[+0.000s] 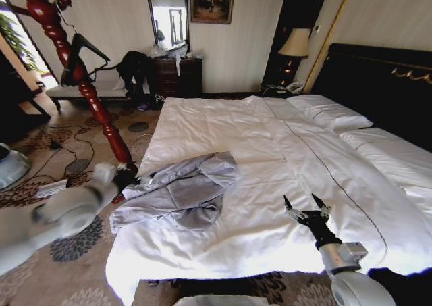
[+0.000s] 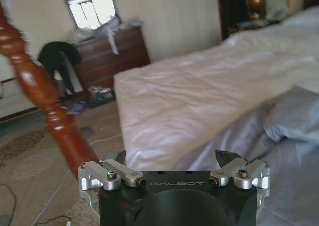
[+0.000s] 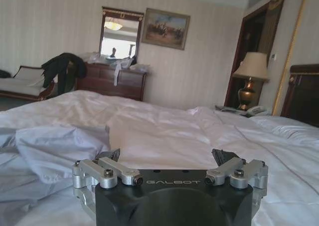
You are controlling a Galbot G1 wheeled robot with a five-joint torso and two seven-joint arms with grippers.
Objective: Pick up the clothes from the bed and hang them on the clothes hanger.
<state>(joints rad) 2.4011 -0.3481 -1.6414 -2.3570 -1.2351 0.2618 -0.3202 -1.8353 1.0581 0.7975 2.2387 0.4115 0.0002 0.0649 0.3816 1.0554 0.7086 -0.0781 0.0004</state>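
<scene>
Head view: the shirt [image 1: 181, 188] lies crumpled on the bed [image 1: 283, 157]'s near corner; left gripper [image 1: 125, 177] at its sleeve edge, right gripper [image 1: 306, 208] spread, well beside it. Left wrist view: fingers apart, coat stand [image 2: 45, 106] close. Risk: snagging sheet with fabric.

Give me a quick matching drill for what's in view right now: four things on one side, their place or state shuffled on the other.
Things:
1. shirt
2. left gripper
3. right gripper
4. clothes hanger

Places or states:
A. open, above bare sheet on the bed
B. hung on the red wooden coat stand
C. crumpled near the bed's left edge
D. open, at the shirt's left edge beside the stand

Pairs: 1-C, 2-D, 3-A, 4-B
</scene>
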